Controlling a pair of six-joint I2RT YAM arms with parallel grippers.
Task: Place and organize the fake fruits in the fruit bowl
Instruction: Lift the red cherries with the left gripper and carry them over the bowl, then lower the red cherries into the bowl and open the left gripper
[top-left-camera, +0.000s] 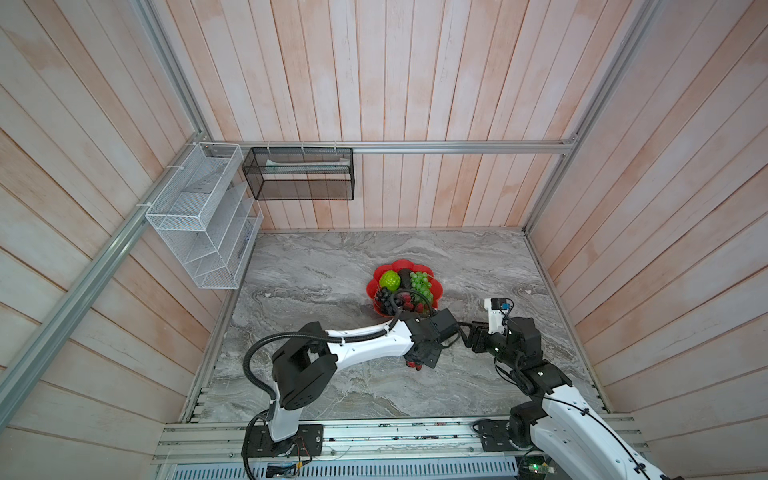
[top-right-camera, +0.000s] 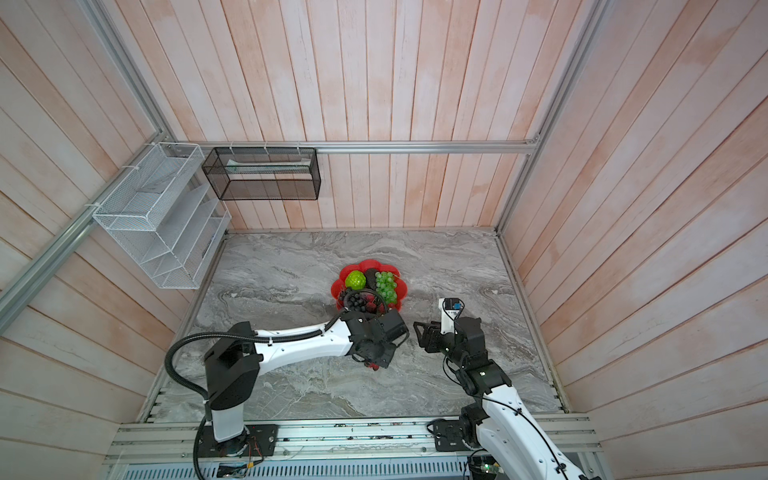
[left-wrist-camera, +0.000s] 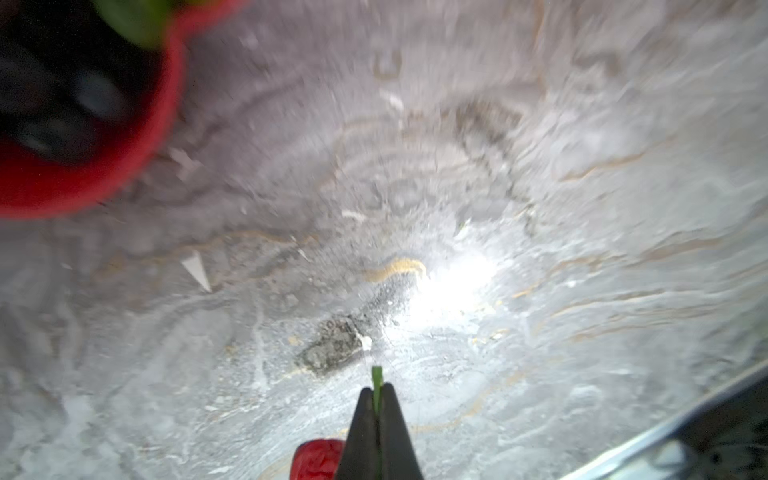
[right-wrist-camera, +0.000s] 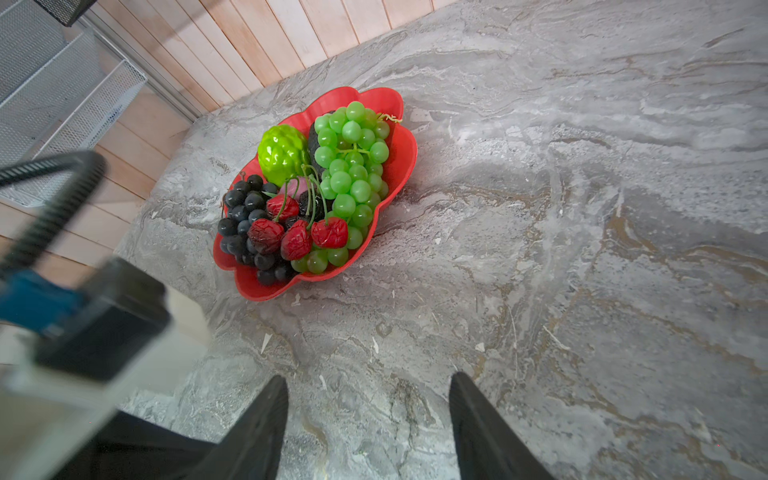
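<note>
Left tool (left-wrist-camera: 377, 390) pinches stem (left-wrist-camera: 377, 375), red fruit (left-wrist-camera: 318, 459) beside.

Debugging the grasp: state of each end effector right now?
Left end effector: closed on the stem of a small red fruit.
Right end effector: open, empty.

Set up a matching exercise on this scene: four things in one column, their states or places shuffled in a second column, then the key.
Things
1. left gripper
2. right gripper
3. green grape bunch
4. white wire basket

States or places
A. fastened to the wall rail
B. open, empty, over bare table
C. lying in the fruit bowl
D. shut on the stem of a small red fruit

Pairs: 1-D, 2-B, 3-C, 4-A
</note>
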